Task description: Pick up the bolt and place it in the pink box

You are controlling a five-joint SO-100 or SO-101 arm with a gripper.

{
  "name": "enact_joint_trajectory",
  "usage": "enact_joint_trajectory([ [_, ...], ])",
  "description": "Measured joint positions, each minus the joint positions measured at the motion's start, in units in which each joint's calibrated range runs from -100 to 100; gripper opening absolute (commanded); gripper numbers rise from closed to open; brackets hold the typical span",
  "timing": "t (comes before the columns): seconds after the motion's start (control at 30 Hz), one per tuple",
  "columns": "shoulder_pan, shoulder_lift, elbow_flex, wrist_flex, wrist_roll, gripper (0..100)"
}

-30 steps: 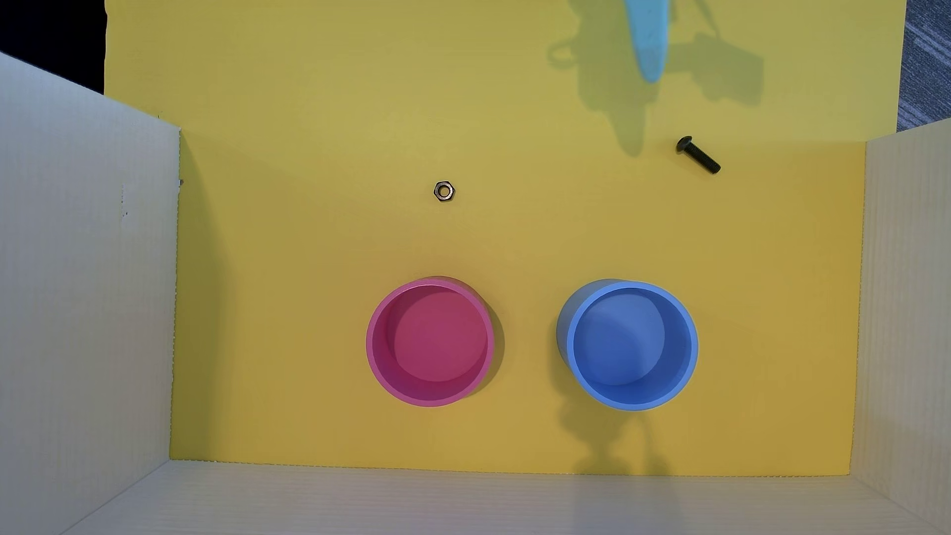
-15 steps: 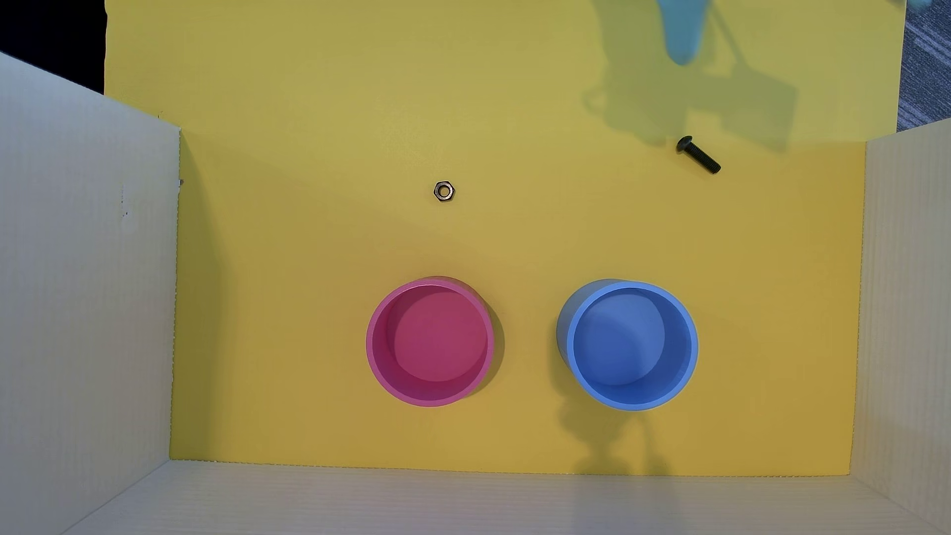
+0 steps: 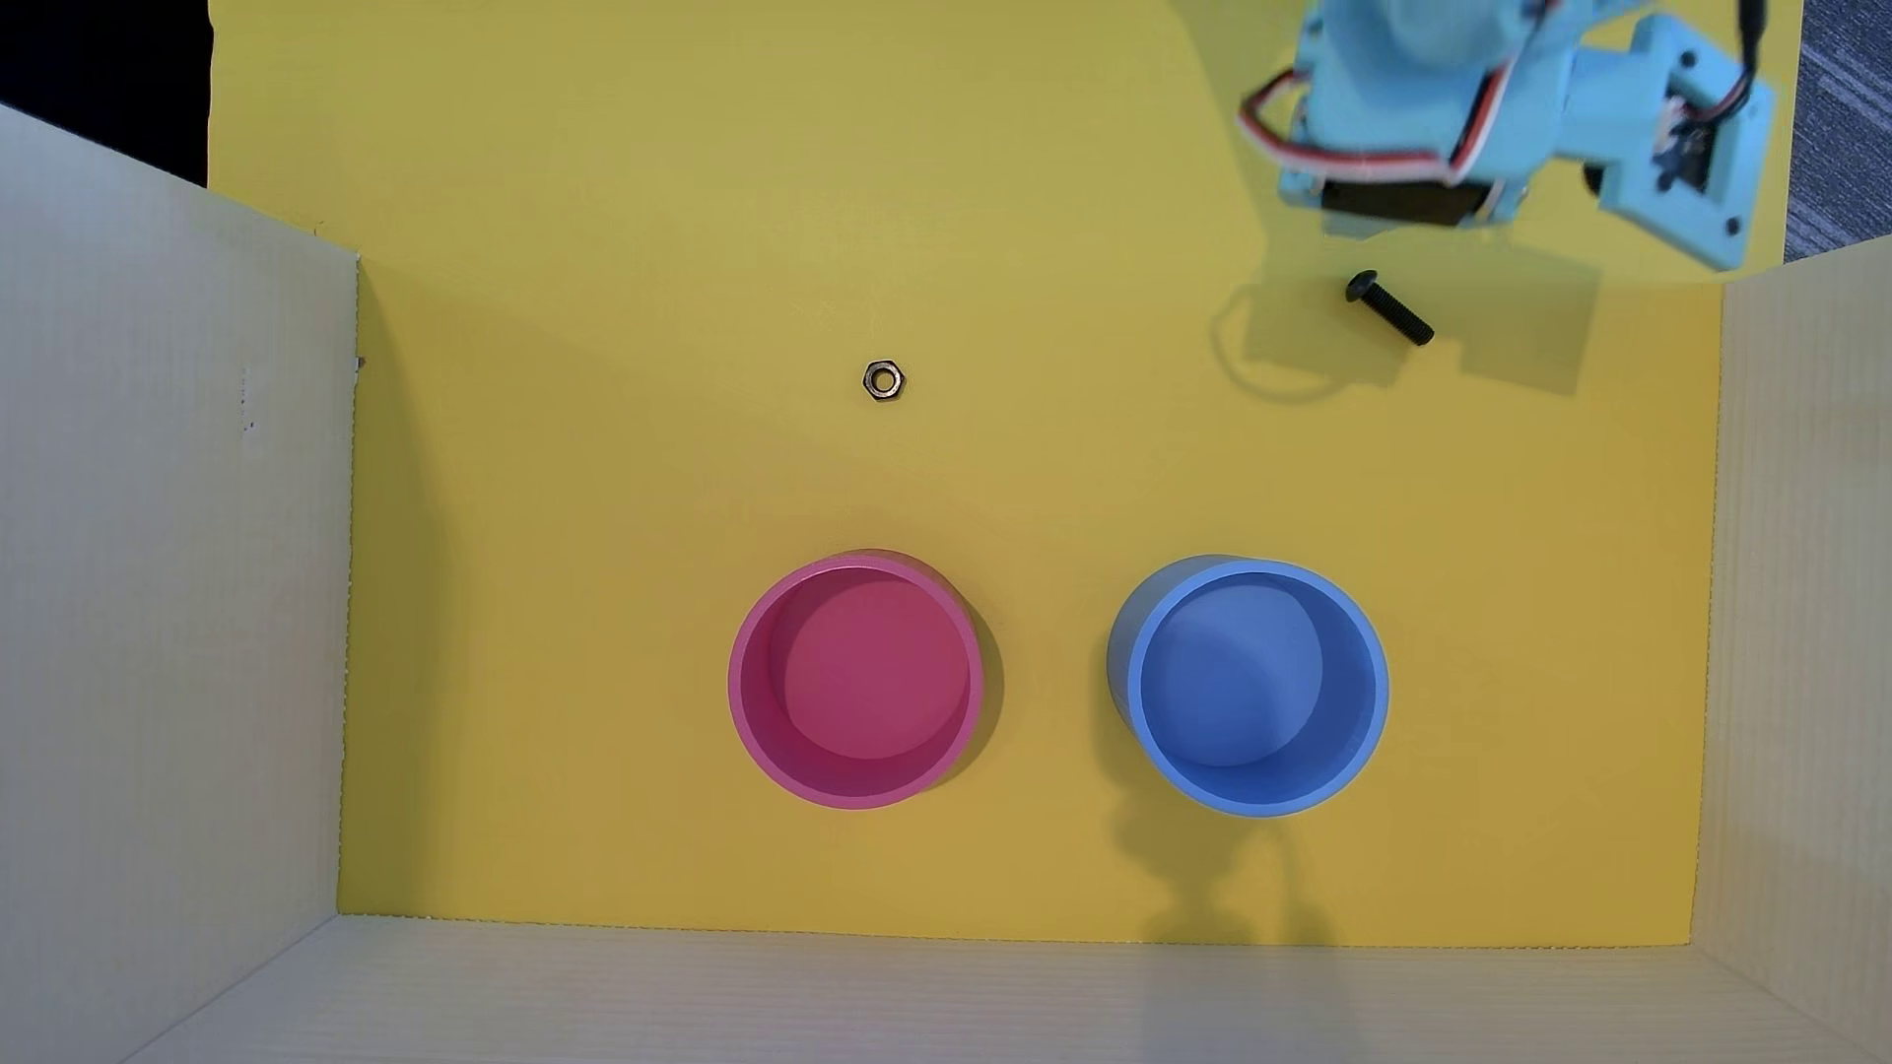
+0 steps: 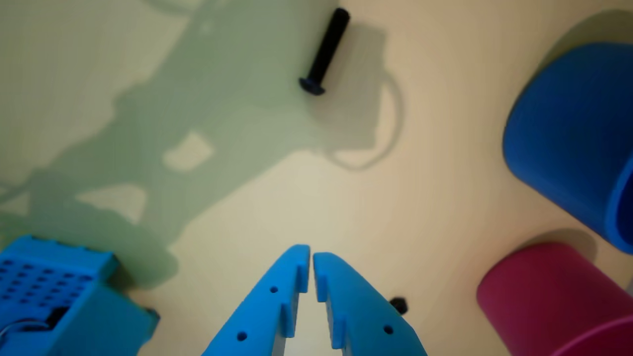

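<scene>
The bolt [image 3: 1388, 307], small and black, lies on the yellow floor at the upper right of the overhead view, just below the light-blue arm. In the wrist view the bolt [image 4: 324, 52] lies near the top, well ahead of my gripper [image 4: 311, 256]. The gripper's two blue fingers meet at the tips with nothing between them. The pink box [image 3: 856, 680] stands upright and empty at the lower middle of the overhead view; it shows at the lower right in the wrist view [image 4: 544, 296].
A same-sized blue round container [image 3: 1257, 685] stands to the right of the pink one, also seen in the wrist view [image 4: 568, 138]. A silvery hex nut [image 3: 883, 380] lies near the middle. Pale cardboard walls [image 3: 174, 614] border the yellow floor on the left, right and bottom.
</scene>
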Motion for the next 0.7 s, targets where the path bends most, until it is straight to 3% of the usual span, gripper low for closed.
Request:
enact_joint_trajectory([
  [0.17,-2.3,1.6,0.0,-2.9,0.1,2],
  [0.4,-6.1,1.8,3.2,-6.5,0.2,20],
  [0.7,-6.7,1.8,8.2,-12.7,0.2,18],
])
